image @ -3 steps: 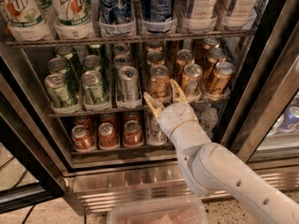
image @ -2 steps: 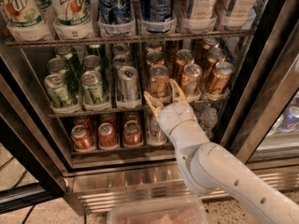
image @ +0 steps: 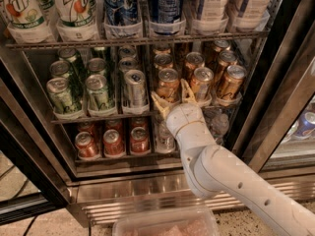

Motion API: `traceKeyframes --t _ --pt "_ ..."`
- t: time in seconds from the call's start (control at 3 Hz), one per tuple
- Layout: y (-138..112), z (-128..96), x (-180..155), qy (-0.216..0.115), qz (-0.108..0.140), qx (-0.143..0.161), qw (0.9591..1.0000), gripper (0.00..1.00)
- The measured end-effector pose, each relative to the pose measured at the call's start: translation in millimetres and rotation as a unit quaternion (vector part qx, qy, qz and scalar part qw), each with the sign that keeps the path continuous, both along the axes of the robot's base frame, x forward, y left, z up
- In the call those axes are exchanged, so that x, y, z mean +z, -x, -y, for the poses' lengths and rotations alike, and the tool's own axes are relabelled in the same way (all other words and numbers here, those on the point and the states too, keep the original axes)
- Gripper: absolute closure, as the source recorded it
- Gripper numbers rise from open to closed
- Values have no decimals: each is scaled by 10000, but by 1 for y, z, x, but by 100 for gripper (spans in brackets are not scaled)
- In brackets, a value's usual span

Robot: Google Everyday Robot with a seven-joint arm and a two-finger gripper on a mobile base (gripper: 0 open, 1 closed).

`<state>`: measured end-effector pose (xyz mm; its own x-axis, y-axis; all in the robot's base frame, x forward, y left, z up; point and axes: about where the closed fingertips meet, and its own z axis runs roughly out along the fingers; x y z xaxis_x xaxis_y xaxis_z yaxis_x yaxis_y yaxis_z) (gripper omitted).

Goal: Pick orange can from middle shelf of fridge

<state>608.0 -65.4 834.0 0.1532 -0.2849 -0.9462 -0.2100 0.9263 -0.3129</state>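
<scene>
you see the orange can (image: 168, 83), coppery with a silver top, between the spread cream fingers of the gripper (image: 173, 97) at the front of the dark wire middle shelf (image: 98, 117). beside it stand green cans (image: 98, 92), below them red cans (image: 113, 142). the fridge (image: 147, 193) has a ribbed steel base, and the arm (image: 231, 176) is white.

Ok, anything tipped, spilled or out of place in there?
Nothing stands out. Everything on the middle shelf stands upright in its lane, and no spill is visible. The gripper sits open at the front orange can.
</scene>
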Motion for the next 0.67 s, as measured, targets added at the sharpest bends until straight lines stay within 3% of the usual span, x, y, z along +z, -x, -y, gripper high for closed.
traceKeyframes --t 0.67 --pt "-4 -1 -4 12 -72 -12 10000 40"
